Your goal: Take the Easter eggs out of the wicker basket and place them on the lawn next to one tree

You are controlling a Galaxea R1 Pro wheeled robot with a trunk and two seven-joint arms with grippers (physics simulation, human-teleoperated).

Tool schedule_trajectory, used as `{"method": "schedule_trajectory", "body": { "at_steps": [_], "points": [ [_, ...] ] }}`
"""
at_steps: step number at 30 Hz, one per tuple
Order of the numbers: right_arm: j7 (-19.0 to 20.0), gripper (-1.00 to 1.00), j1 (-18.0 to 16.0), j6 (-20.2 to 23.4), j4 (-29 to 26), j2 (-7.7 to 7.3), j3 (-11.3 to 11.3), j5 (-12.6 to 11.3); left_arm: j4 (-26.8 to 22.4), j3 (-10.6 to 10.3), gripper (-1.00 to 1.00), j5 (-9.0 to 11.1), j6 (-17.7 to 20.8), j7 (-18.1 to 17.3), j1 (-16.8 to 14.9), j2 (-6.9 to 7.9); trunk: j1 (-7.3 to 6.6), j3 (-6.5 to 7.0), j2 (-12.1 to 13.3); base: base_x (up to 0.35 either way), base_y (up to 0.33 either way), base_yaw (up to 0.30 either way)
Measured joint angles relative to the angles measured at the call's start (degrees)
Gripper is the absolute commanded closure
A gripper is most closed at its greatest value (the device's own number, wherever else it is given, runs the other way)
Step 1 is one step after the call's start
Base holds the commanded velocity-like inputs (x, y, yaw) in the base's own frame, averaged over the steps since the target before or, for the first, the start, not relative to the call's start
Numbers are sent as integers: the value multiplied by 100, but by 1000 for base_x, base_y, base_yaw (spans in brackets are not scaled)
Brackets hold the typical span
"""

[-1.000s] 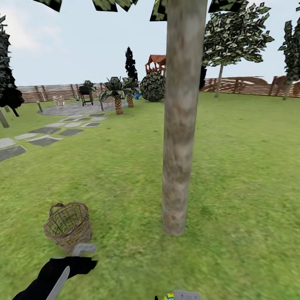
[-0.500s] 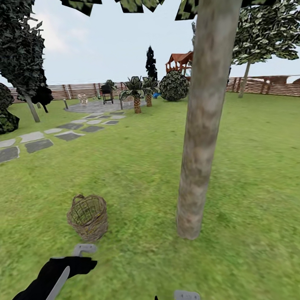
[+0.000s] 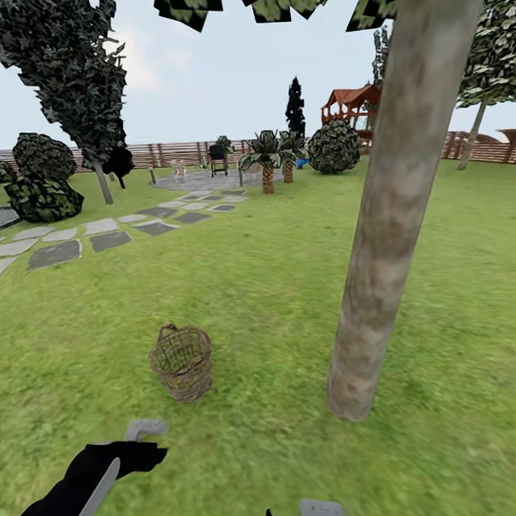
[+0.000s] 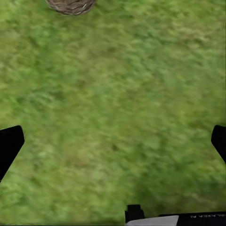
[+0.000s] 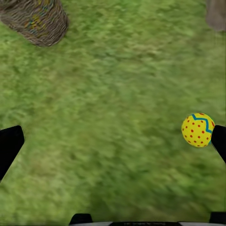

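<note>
Right wrist view: egg (image 5: 198,130) on the lawn below the wide-apart right gripper (image 5: 113,146) | basket (image 3: 182,361) ahead-left, tree (image 3: 395,207) ahead-right, nearer the right arm | left gripper (image 4: 113,143) spread, empty.

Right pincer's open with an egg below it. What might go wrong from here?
1. The egg lies on the grass below the open right pincer, unclamped. Moving the arm may knock it rolling across the lawn, away from the tree.
2. Coloured patches show through the wicker basket, so eggs probably remain. It looks light, and reaching in may tip it.
</note>
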Motion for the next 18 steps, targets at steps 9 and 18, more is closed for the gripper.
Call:
{"method": "schedule_trajectory", "body": {
  "at_steps": [9,18],
  "points": [
    [1,-100,-1,-1,7,-1,1,7,-1,1,-100,-2,2,-2,2,2,-197,163,363,-101,127,283],
    [1,-100,0,-1,7,-1,1,7,-2,1,-100,-2,9,-2,0,1,-395,325,725,-157,238,283]
  ]
}}
